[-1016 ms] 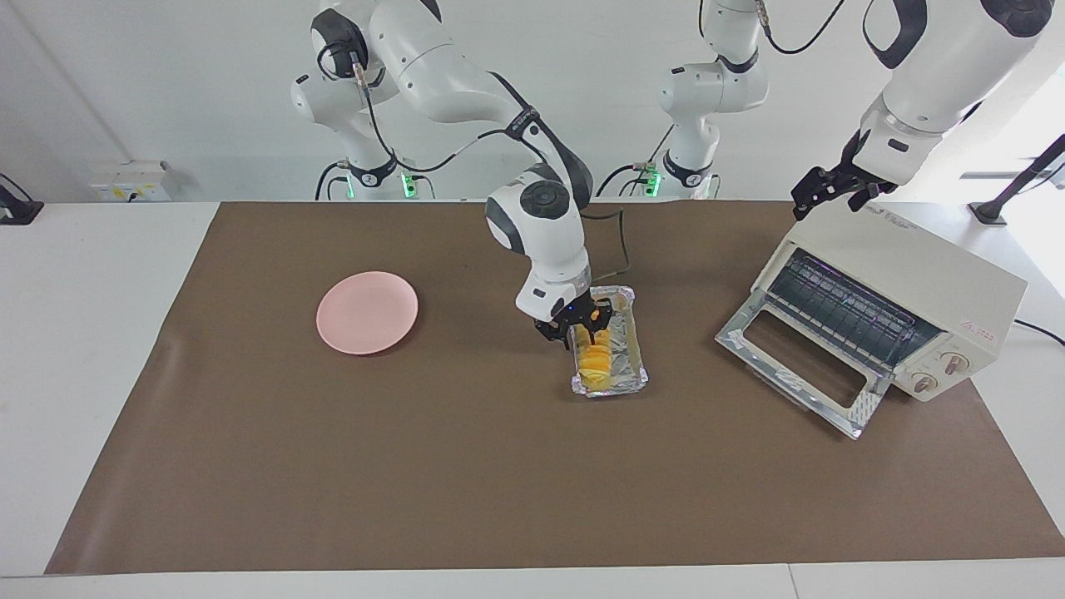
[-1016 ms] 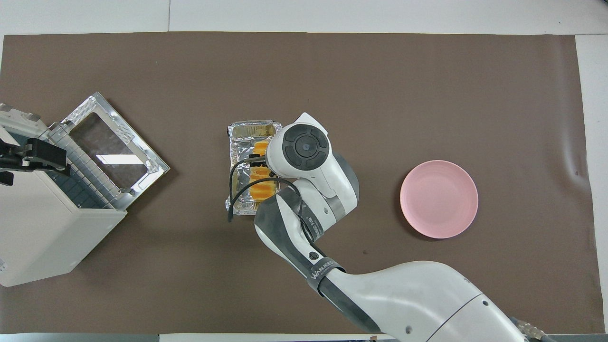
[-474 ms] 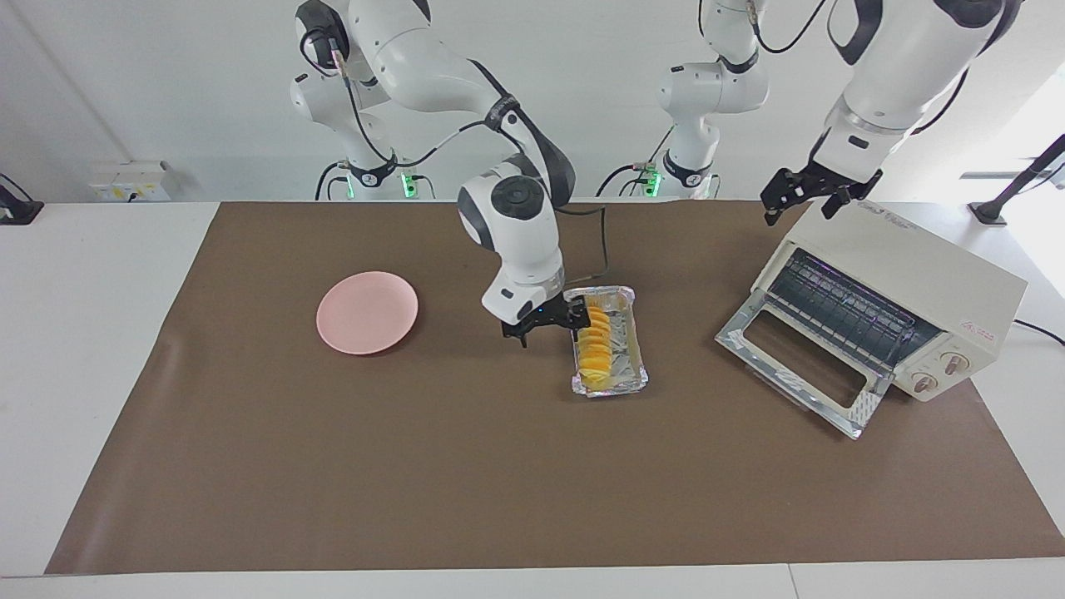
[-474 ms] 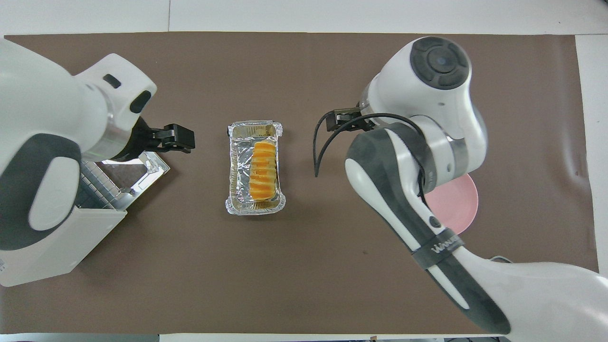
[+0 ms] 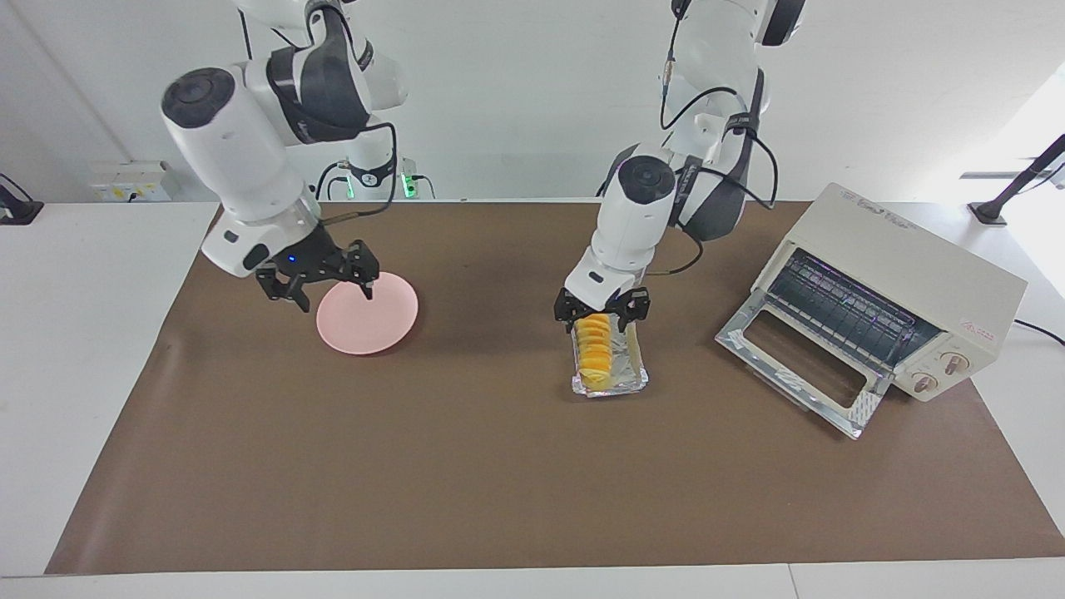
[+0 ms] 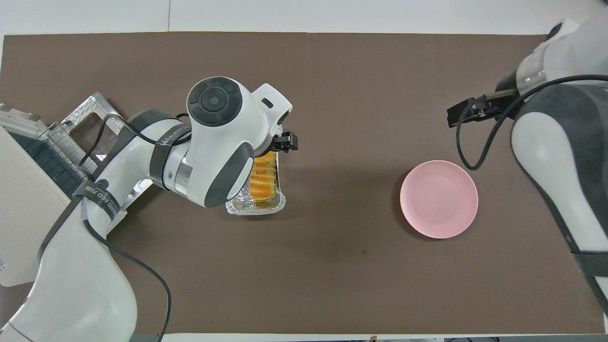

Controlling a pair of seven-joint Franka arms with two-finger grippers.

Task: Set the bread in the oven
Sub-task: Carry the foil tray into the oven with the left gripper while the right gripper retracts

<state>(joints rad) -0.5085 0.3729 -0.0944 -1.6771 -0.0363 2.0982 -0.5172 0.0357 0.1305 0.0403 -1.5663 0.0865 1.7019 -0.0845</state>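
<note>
Your bread [image 5: 593, 351] lies in the foil tray [image 5: 636, 378] near the middle of the table [image 5: 466, 466], a row of yellow-orange slices. Your left end effector [image 5: 601, 308] is over the end of the tray farther from the robots, fingers spread wide over the loaf's end slices; you cannot tell from either view whether they touch it. The oven [image 5: 903, 291] stands toward the left arm's end of the table, well apart from the tray, with its door [image 5: 799, 366] folded down and the wire rack [image 5: 849, 309] showing inside. Your right end effector [image 5: 316, 274] hangs high above the table, beyond the pink plate [image 5: 367, 313] on the side away from the robots, toward the right arm's end, fingers open and holding nothing.
</note>
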